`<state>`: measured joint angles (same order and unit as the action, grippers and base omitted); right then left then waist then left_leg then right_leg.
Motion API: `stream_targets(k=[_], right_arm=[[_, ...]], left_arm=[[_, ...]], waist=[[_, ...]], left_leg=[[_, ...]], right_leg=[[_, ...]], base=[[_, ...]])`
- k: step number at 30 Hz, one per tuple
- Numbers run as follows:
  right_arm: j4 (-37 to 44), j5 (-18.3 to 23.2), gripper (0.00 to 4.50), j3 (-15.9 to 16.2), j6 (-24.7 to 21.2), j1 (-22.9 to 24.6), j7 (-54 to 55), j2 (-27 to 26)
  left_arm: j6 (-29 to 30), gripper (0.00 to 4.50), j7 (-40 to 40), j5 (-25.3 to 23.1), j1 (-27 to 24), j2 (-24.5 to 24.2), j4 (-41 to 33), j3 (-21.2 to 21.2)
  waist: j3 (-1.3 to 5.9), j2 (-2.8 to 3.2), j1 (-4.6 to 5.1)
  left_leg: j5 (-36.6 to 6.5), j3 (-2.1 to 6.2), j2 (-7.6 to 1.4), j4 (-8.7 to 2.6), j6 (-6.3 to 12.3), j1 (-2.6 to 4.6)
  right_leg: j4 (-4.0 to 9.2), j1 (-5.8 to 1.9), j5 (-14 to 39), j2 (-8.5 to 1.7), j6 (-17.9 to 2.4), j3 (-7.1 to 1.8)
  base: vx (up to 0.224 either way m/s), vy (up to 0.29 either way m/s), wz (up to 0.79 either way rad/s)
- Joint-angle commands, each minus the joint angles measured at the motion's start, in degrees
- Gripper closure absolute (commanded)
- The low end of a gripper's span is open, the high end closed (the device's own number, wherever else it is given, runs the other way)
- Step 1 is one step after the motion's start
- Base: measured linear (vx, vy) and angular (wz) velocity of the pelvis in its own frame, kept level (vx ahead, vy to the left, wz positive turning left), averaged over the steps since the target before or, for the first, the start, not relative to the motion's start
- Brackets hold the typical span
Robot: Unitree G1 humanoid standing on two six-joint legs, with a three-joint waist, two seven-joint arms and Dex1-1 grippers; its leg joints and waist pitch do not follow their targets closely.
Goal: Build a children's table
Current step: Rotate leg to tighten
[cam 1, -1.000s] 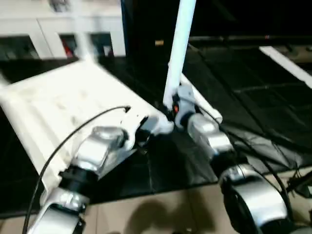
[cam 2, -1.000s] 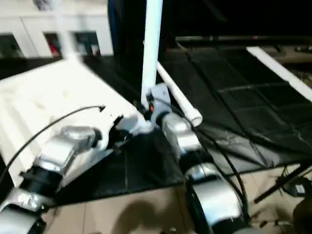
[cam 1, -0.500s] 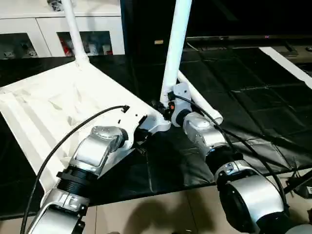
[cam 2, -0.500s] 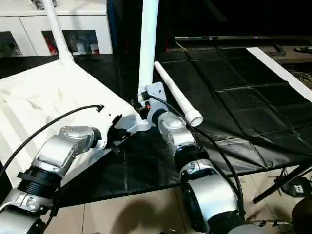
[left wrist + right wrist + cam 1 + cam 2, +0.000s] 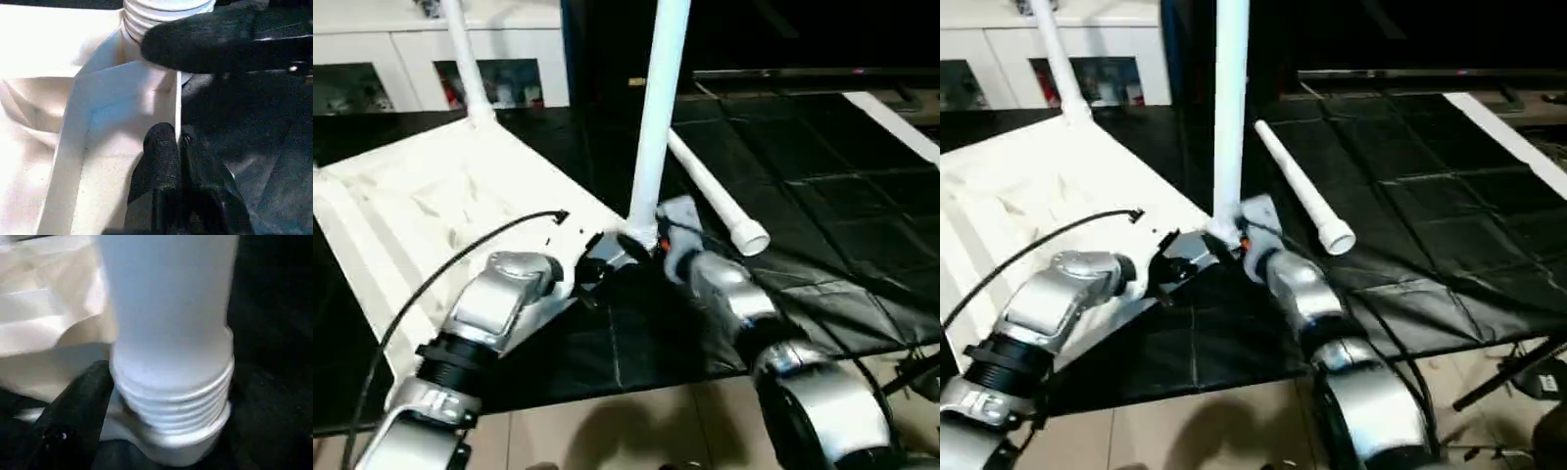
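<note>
Since the earlier frames the right gripper [image 5: 644, 245] is loosening around the base of the upright leg [image 5: 658, 108]: its fingers were close on the tube and are now standing apart on either side of the threaded end, one black finger [image 5: 73, 411] showing beside the threads with a gap to the plastic. The leg is standing in the near corner socket [image 5: 186, 450] of the upturned tabletop [image 5: 431, 206], several threads still showing above the socket rim, so it is judged to be only partly screwed in. The left gripper [image 5: 178, 147] is pinched together, its two fingers pressed to each other on or just over the tabletop's edge wall near that corner; whether it is clamping the wall or merely bearing on it cannot be told. Another leg [image 5: 465, 59] is already standing at the far corner, a third leg [image 5: 710, 191] is lying loose on the black mat [image 5: 822, 196] just beside the right arm, and a flat white strip is lying farther off toward the mat's right edge. The white cabinet [image 5: 372, 59] is standing behind. The risk from here is that the leg, with the right fingers letting go and few threads engaged, is leaning or tipping out of the socket; a crooked re-grip could cross the threads, and the right forearm swinging could be knocking the loose leg off the mat.
</note>
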<state>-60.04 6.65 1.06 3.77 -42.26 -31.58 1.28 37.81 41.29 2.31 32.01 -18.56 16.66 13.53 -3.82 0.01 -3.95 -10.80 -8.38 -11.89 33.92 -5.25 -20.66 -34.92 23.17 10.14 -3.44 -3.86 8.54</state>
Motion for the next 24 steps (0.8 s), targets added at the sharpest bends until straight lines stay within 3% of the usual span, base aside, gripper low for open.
stream_targets(k=[1,6,8,12,15,16,18,20,24], right_arm=[[3.0,0.4,0.28,0.8,-1.3,2.9,-3.9,1.6],[16.0,3.3,0.06,1.4,-2.8,9.7,-10.9,5.8],[16.8,3.5,0.06,1.4,-2.8,10.1,-11.3,6.1],[25.4,2.9,0.06,3.6,-3.2,14.1,-19.5,12.2],[27.4,3.0,0.06,4.1,-4.1,14.5,-22.5,14.3],[30.7,4.4,0.06,4.9,-6.9,15.2,-26.5,16.0],[32.3,5.1,0.06,5.8,-8.6,15.4,-29.2,17.0],[34.0,4.8,0.06,7.9,-10.3,15.3,-32.7,18.5],[35.0,4.5,0.06,9.7,-11.6,14.9,-35.1,19.6]], left_arm=[[-2.9,4.5,1.6,-0.7,2.1,-1.5,0.2,-0.2],[-7.0,4.5,6.4,-0.7,2.4,-3.5,2.7,1.6],[-7.4,4.5,6.7,-0.7,2.5,-3.6,3.0,1.7],[-16.7,4.5,15.6,0.4,1.7,-5.6,5.4,3.8],[-19.0,4.5,18.7,0.4,1.4,-6.6,5.8,5.0],[-21.0,4.5,21.5,-0.1,1.2,-7.7,6.1,6.5],[-22.2,4.5,23.4,-0.4,1.0,-8.5,6.0,7.6],[-24.6,4.5,26.9,-0.9,0.8,-9.6,6.1,9.3],[-27.5,4.5,30.6,-1.4,0.9,-10.2,6.7,10.7]], waist=[[4.47,1.4,-0.55],[4.34,1.3,-1.5],[4.4,1.22,-1.52],[4.3,1.21,-2.02],[4.46,1.45,-2.71],[4.47,1.5,-2.94],[4.51,1.56,-3.34],[4.58,1.3,-3.97],[4.54,1.33,-4.49]], left_leg=[[-7.7,0.07,-1.78,-3.5,3.62,-0.11],[-8.6,-0.01,-1.74,-3.58,3.74,0.13],[-8.4,-0.01,-1.68,-3.55,3.6,0.13],[-8.6,-0.1,-1.45,-3.44,4.0,0.14],[-7.6,-0.2,-1.74,-3.37,4.17,0.49],[-8.3,-0.31,-1.71,-3.33,4.39,0.65],[-7.9,-0.24,-1.98,-3.37,4.8,0.45],[-7.3,-0.28,-2.06,-3.36,4.81,0.47],[-8.0,-0.46,-2.14,-3.39,4.07,0.8]], right_leg=[[4.51,-4.21,10.5,-5.48,-8.8,-4.5],[4.95,-4.26,12.8,-5.41,-7.2,-4.54],[4.91,-4.15,13.3,-5.4,-7.3,-4.39],[5.5,-4.13,16.2,-5.33,-5.1,-4.44],[5.05,-3.76,13.4,-5.23,-6.6,-4.54],[5.08,-3.77,13.3,-5.08,-6.8,-4.54],[4.79,-3.88,12.4,-5.11,-7.0,-4.54],[4.74,-3.81,12.4,-5.26,-7.0,-4.58],[4.84,-3.59,13.4,-5.35,-7.2,-4.76]], base=[[0.0,0.0,0.0],[0.0,0.0,0.0],[0.0,0.0,0.0],[0.0,0.0,0.0],[0.0,0.0,0.0],[0.0,0.0,0.0],[0.0,0.0,0.0],[0.0,0.0,0.0],[0.0,0.0,0.0]])
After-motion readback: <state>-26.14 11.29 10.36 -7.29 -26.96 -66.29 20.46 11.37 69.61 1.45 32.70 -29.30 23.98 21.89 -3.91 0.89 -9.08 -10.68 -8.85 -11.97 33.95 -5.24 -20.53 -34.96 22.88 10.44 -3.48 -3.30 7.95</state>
